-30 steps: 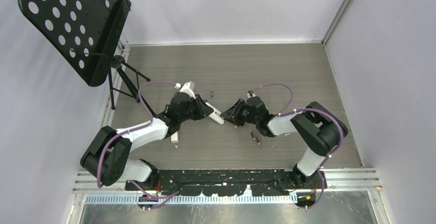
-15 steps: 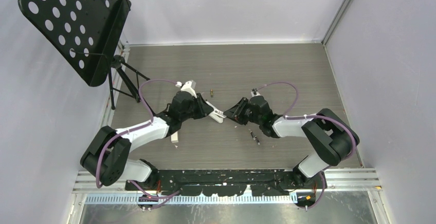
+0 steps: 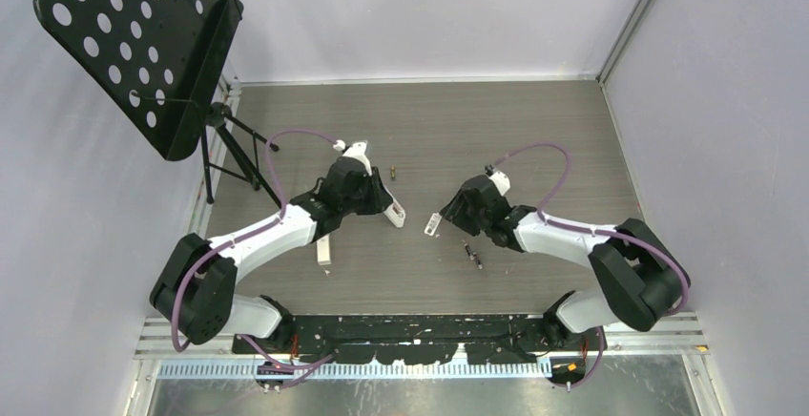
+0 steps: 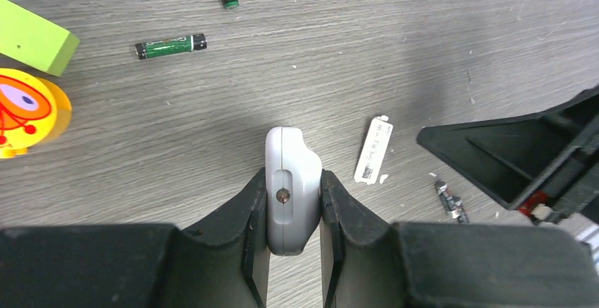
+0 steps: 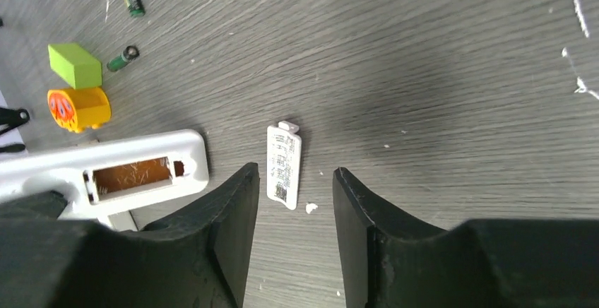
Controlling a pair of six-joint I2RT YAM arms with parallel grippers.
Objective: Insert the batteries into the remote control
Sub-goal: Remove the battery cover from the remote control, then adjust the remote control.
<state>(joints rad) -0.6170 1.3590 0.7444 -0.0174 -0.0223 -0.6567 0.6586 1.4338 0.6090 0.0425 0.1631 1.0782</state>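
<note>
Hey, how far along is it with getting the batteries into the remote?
Done: the battery cover is off, lying on the table below the open right gripper. In hand: the left gripper clamps the white remote, whose compartment shows open and empty. Left: everything else. The batteries lie loose on the table, none loaded, and the cover has to go back on.

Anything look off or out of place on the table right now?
The battery cover lies detached on the table, below the open right gripper, with white crumbs beside it. The remote, pinched by the left gripper, shows an empty compartment; the batteries lie loose.
</note>
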